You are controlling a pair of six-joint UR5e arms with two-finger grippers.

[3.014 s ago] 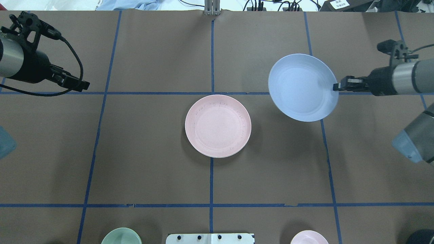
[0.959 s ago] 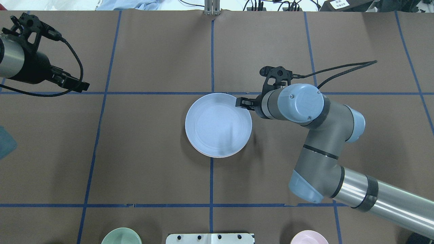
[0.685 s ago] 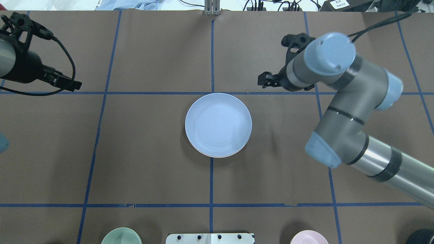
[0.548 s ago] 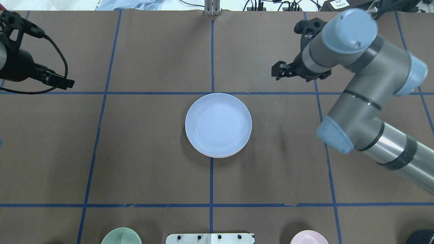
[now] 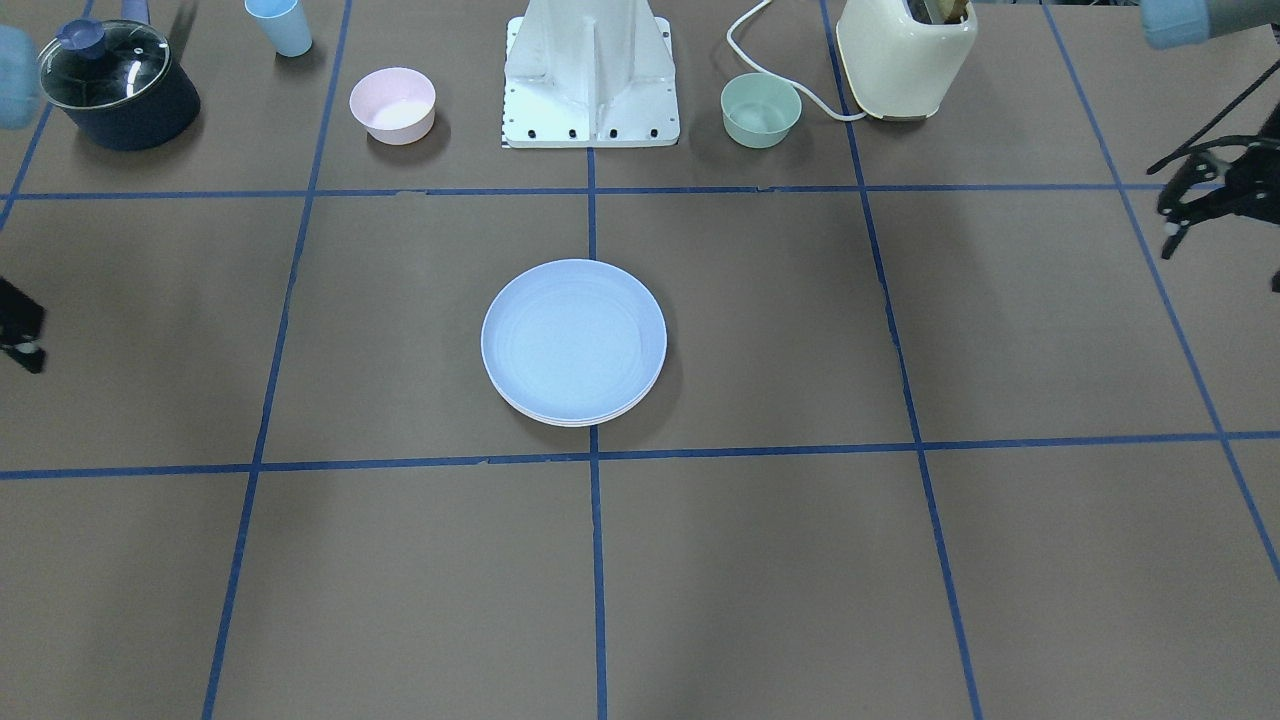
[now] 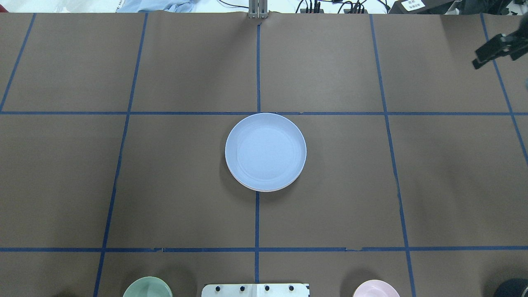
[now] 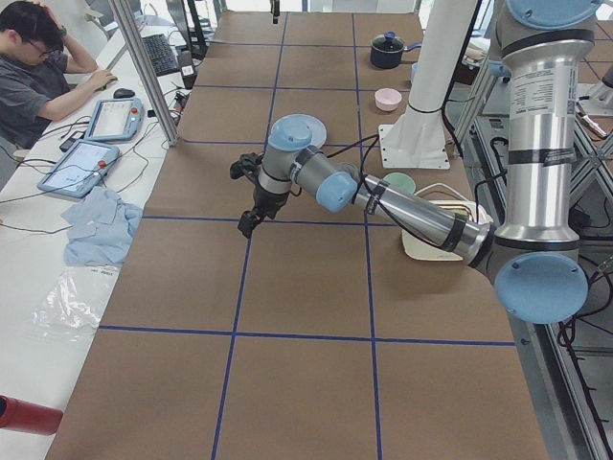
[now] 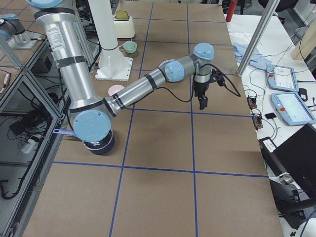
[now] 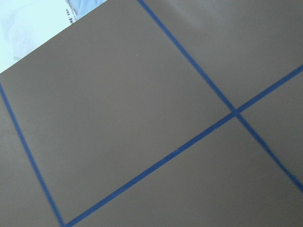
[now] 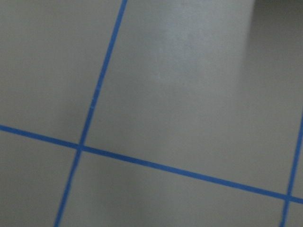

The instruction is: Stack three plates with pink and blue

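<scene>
The light blue plate [image 6: 265, 151] lies flat at the table's middle, on top of the stack; it also shows in the front view [image 5: 573, 338]. Only a thin pale rim [image 6: 268, 190] of a plate below shows under its near edge. The pink and cream plates are otherwise hidden beneath it. My right gripper [image 6: 480, 62] is open and empty, high at the far right, well away from the stack. My left gripper [image 5: 1200, 225] is open and empty at the table's left side, outside the overhead view.
A small pink bowl [image 5: 392, 105], a small green bowl [image 5: 761, 110], a cream toaster [image 5: 905, 55], a dark lidded pot [image 5: 118, 85] and a blue cup [image 5: 278, 25] stand beside the robot's base [image 5: 592, 75]. A person [image 7: 38, 77] sits beyond the far edge.
My right gripper set the blue plate on the pink plate, let go and drew back to the far right. My left arm pulled out of the overhead view.
</scene>
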